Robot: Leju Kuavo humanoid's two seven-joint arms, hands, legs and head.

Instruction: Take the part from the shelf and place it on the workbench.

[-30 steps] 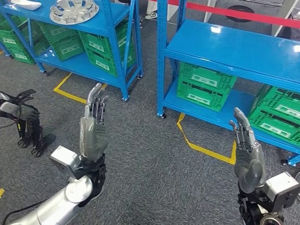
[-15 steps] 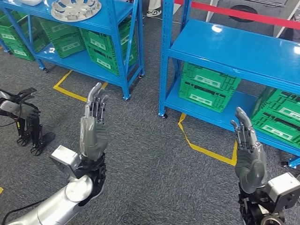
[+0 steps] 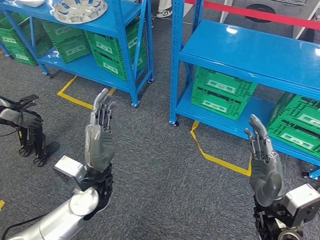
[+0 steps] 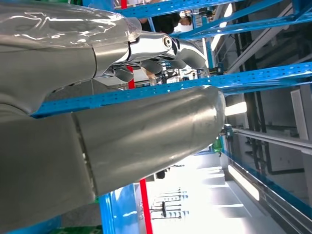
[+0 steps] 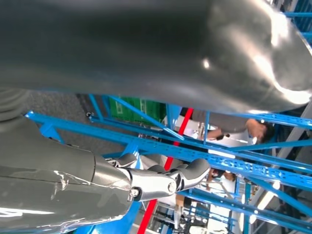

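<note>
Left robot hand (image 3: pixel 99 135) and right robot hand (image 3: pixel 264 162) are raised, fingers apart, holding nothing. The silver disc-shaped part (image 3: pixel 79 10) lies on the blue shelf (image 3: pixel 113 20) at eleven o'clock, well apart; reaching early risks striking the shelf upright.

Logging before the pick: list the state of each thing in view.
Left robot hand: empty, raised, fingers extended.
Right robot hand: empty, raised, fingers extended.
Round silver spoked part: lying flat on the blue metal shelf, untouched.
Green plastic crates: stowed on lower shelves.
</note>
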